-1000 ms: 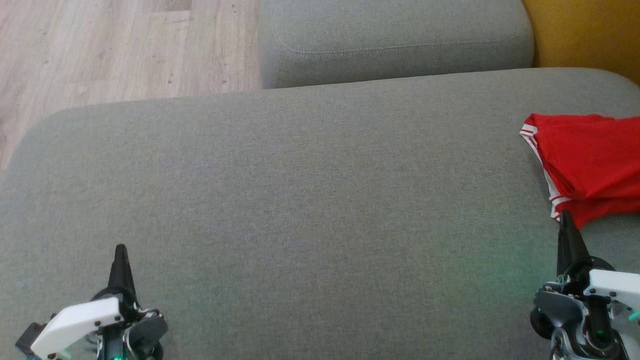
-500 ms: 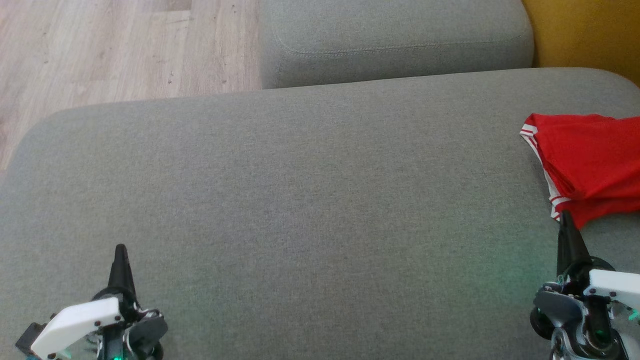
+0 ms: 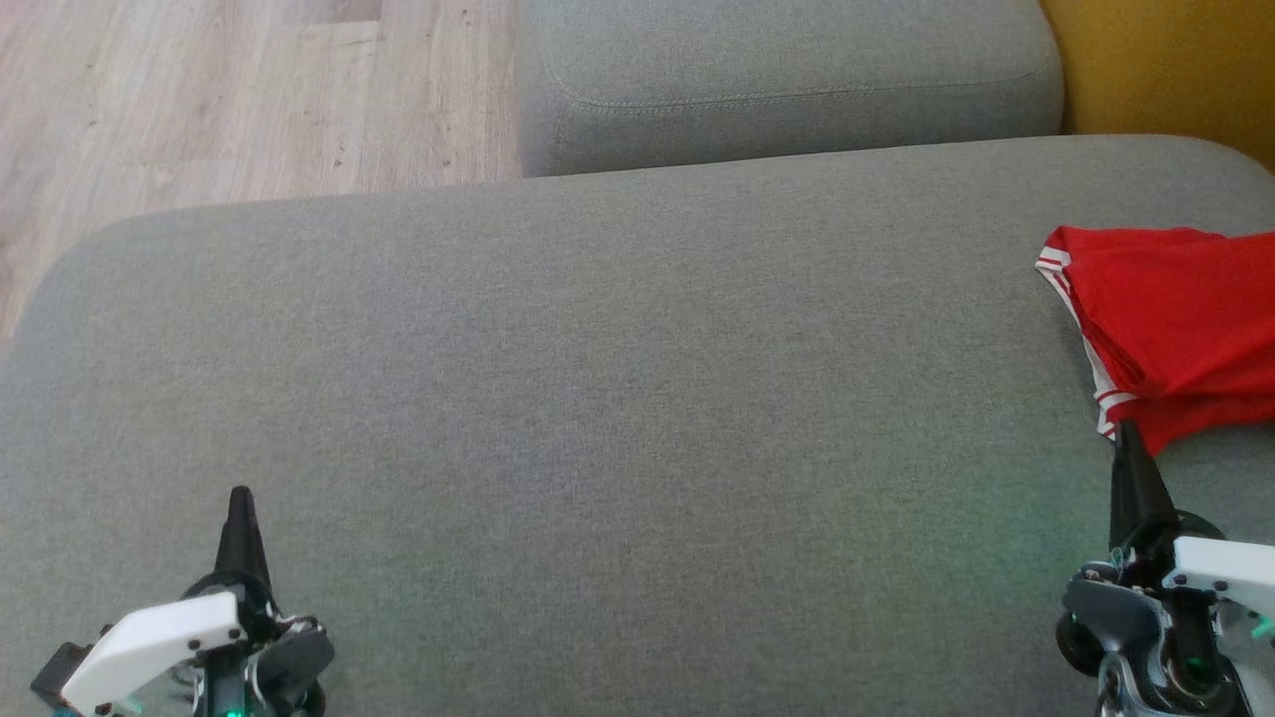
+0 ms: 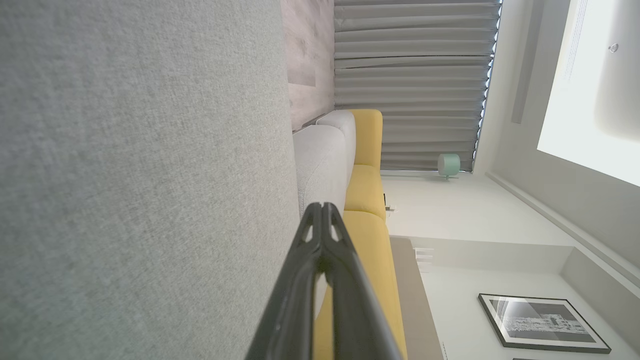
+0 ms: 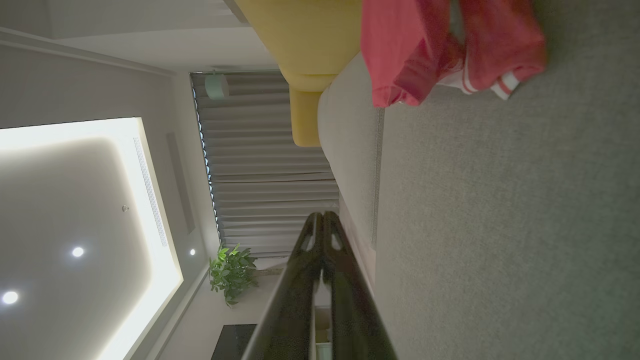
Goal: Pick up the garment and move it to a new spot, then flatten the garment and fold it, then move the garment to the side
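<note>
The garment [image 3: 1175, 324] is red with white stripes along its hem and lies folded at the far right of the grey sofa seat [image 3: 618, 398], cut off by the head view's right edge. In the right wrist view the garment [image 5: 450, 45] sits at the top. My right gripper [image 3: 1129, 430] is shut at the lower right, its tip just below the garment's near edge, holding nothing. Far from the garment, my left gripper [image 3: 240, 495] is shut and empty at the lower left. Both wrist views show the fingertips pressed together: left gripper [image 4: 321, 206], right gripper [image 5: 322, 215].
A second grey cushion [image 3: 787, 80] lies beyond the seat. Wooden floor [image 3: 219, 90] shows at the upper left, and a yellow cushion [image 3: 1165, 65] at the upper right. The seat's rounded left edge drops off near the floor.
</note>
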`<state>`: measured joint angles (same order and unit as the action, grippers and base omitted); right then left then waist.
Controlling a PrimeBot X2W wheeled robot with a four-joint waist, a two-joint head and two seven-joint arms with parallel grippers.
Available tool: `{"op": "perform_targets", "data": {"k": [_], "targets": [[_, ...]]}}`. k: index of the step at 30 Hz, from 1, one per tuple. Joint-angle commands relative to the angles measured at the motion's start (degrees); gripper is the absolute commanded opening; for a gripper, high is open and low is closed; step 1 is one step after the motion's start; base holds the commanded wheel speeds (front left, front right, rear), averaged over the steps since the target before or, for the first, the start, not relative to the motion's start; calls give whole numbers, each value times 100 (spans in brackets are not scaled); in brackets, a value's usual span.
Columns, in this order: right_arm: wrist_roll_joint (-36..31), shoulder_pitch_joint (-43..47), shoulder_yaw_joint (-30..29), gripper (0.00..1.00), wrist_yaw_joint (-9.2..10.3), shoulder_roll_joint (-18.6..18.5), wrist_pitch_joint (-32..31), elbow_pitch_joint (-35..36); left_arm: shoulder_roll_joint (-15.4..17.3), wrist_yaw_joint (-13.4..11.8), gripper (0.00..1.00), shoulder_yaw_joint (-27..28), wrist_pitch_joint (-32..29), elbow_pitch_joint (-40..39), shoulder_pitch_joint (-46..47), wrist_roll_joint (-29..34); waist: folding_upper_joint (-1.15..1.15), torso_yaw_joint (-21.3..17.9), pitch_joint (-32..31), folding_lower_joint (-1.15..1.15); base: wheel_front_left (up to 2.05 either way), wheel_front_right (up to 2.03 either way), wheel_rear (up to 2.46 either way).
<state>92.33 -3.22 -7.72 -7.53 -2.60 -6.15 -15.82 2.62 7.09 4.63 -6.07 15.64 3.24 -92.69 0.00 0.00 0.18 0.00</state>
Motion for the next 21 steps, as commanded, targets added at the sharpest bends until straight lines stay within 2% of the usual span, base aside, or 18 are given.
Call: {"op": "perform_targets", "data": {"k": [1,21], "targets": [[-14,-297,121,0,4,-28,-33,179,26,40,0,187,-40,-161,295,51,0,0,0,0,0,0,0],[-14,-297,121,0,4,-28,-33,179,26,40,0,187,-40,-161,295,51,0,0,0,0,0,0,0]]}}
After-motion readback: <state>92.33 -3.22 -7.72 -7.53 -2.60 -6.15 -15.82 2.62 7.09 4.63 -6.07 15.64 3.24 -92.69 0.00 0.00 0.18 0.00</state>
